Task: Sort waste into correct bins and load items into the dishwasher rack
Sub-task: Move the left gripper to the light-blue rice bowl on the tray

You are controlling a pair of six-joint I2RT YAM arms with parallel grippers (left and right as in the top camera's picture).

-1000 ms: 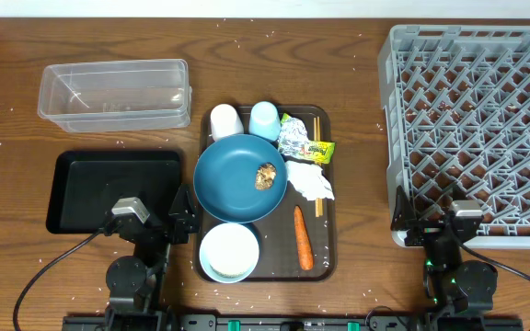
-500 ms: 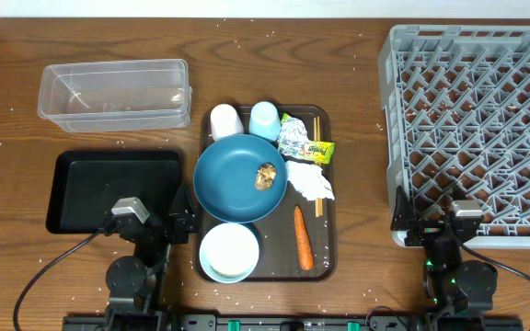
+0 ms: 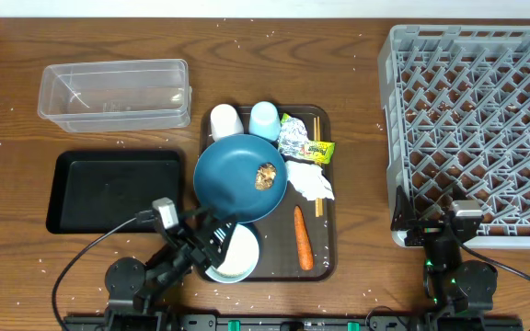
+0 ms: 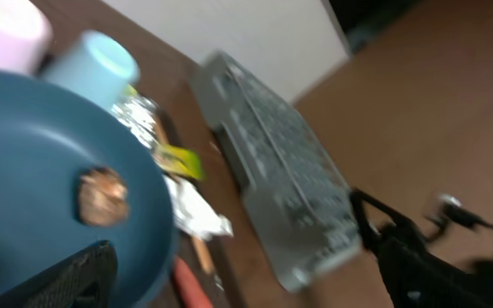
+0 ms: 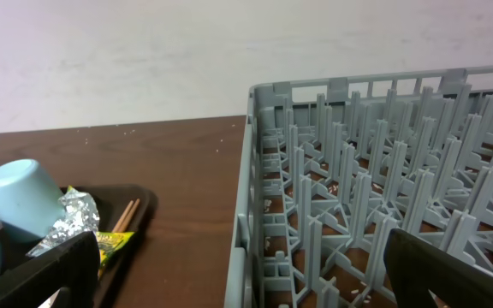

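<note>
A dark brown wooden surface point(image 3: 339, 64) with clear lengthwise grain fills the overhead view. Beyond its far edge stands a plain, pale wall point(image 5: 127, 60), off-white with a faint pinkish cast in the right wrist view. The light is soft and even, leaving only faint shadows.

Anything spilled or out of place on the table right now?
Yes: white rice grains are scattered across the brown wooden table, some inside the large grey plastic lattice rack. A brown food lump sits in the large dark-blue round dish. Nothing looks tipped or broken.
</note>
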